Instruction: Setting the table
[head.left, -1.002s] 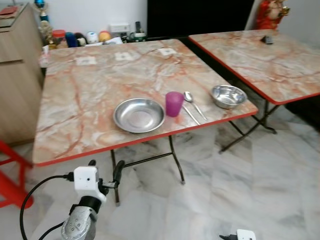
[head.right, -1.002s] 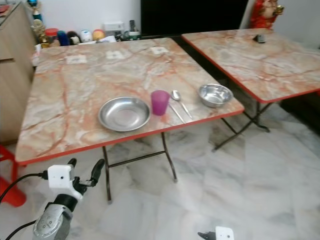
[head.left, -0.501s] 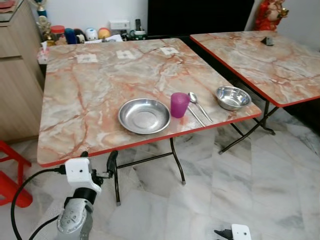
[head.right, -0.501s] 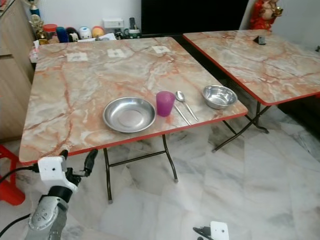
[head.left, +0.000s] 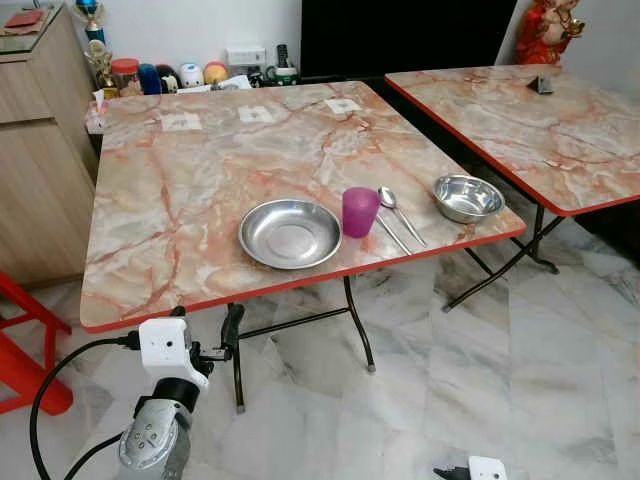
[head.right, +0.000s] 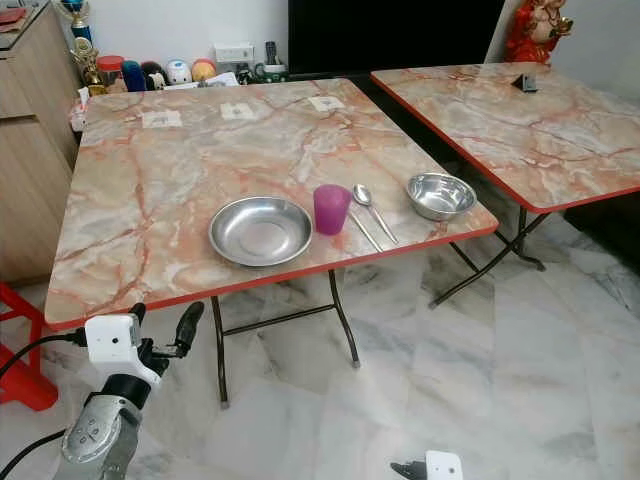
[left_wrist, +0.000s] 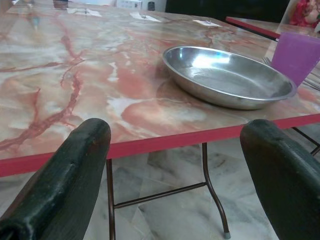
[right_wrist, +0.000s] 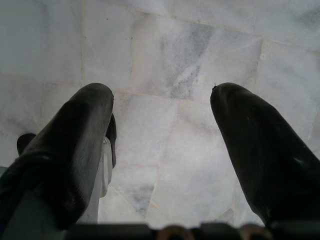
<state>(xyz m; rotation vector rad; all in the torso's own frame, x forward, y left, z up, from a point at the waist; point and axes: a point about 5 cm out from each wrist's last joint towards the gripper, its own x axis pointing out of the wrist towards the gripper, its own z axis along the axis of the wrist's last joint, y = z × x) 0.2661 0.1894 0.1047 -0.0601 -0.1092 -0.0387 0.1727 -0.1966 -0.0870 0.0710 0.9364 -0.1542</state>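
Table (head.left: 180, 200), mid-frame: plate (head.left: 290, 232), cup (head.left: 359, 211), spoon (head.left: 398, 212), bowl (head.left: 467, 197) along near edge; left gripper (head.left: 205, 335) lower left, spread, empty, below edge; right gripper (right_wrist: 160, 150) apart over floor; approach step, likely next: lift toward plate

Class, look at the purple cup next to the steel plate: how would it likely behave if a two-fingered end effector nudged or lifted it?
The purple cup looks like thin plastic, so probably light and stiff. It stands upright and taller than wide, so a high nudge might tip it toward the spoon or the steel plate. Its smooth tapered wall may slip in a loose grip.
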